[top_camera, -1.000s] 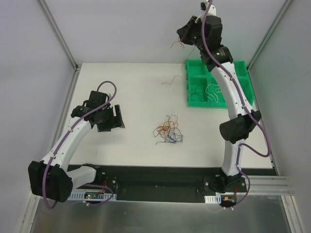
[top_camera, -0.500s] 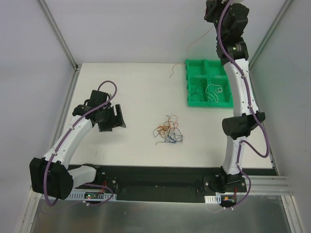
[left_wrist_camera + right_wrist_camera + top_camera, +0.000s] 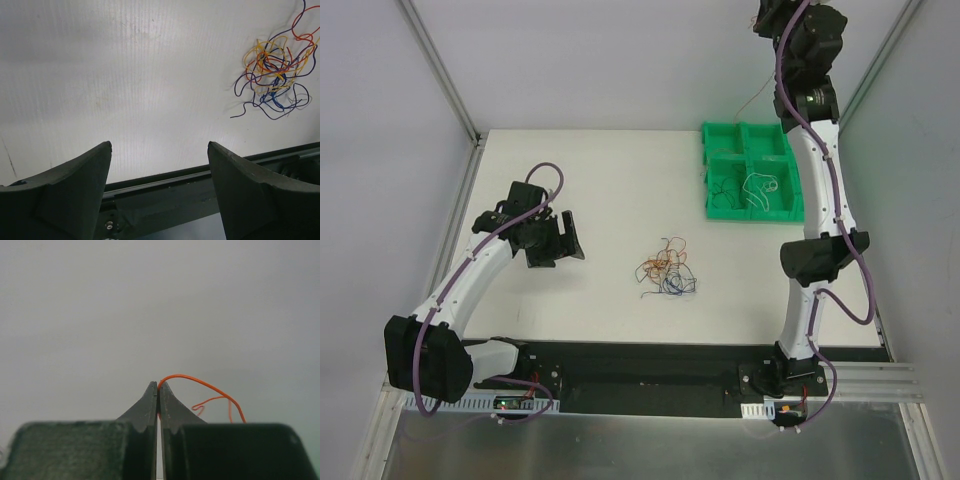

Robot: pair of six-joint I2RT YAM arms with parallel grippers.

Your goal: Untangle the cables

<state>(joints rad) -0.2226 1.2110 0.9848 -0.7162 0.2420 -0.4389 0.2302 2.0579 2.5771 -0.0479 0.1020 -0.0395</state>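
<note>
A loose knot of thin cables [image 3: 665,272] in orange, red, blue and black lies mid-table; in the left wrist view the knot [image 3: 275,65] sits at the upper right. My left gripper [image 3: 560,240] hovers to its left, open and empty [image 3: 160,146]. My right gripper [image 3: 763,14] is raised high at the back right, above the tray. It is shut [image 3: 158,385] on one orange cable [image 3: 200,382], which curls off to the right. That strand [image 3: 752,98] hangs faintly below the gripper in the top view.
A green compartment tray [image 3: 706,170] stands at the back right and holds a few black and white wires [image 3: 760,185]. A black rail [image 3: 165,180] runs along the table's near edge. Grey walls close in the table on three sides.
My right arm has risen higher and swung right, lifting the orange cable off the table toward the tray. The left gripper has shifted slightly and opened a little wider.
</note>
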